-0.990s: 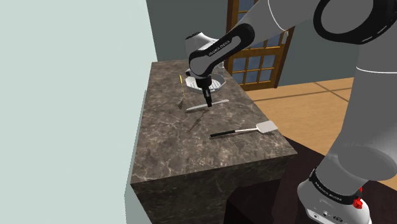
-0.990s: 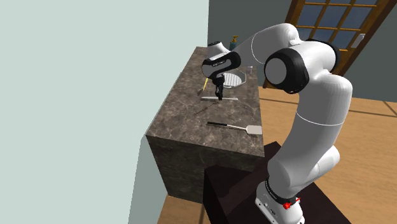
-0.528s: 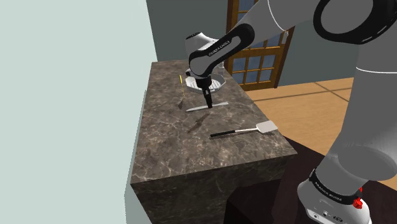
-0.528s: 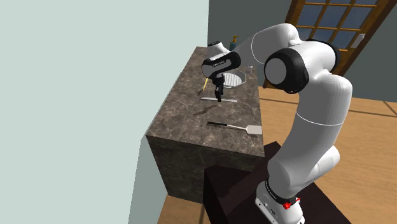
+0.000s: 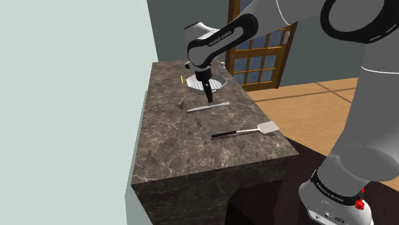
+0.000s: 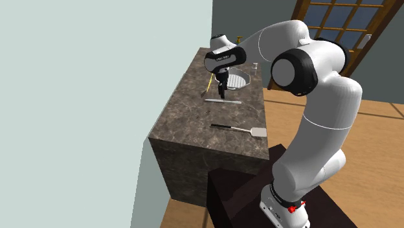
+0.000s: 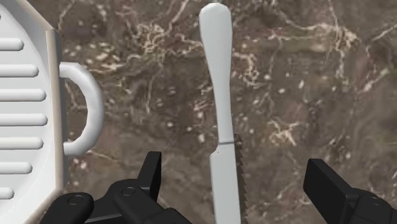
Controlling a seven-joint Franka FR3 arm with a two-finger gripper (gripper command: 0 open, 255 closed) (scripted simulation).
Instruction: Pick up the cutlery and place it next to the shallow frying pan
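Observation:
A pale table knife [image 7: 219,95] with a serrated blade lies flat on the dark marble counter [image 5: 172,140], just beside the loop handle of the ribbed white frying pan [image 7: 25,108]. My black gripper [image 7: 236,175] hovers right above the knife, open, its fingers [image 7: 153,170] standing apart on either side of the blade without touching it. From the shoulder camera the gripper [image 5: 210,100] hangs a little over the knife [image 5: 208,106], in front of the pan [image 5: 220,83]. From the second exterior camera the knife [image 6: 222,100] lies below the gripper [image 6: 223,94], near the pan [image 6: 238,80].
A black-handled spatula [image 5: 246,131] lies nearer the counter's front right edge. A thin yellow utensil [image 5: 182,80] rests at the back by the pale wall. The counter drops off on its right and front. A wooden door [image 5: 259,61] stands behind.
The fingers have come apart and let go of the knife, which stays flat on the counter. The hand has risen slightly above it.

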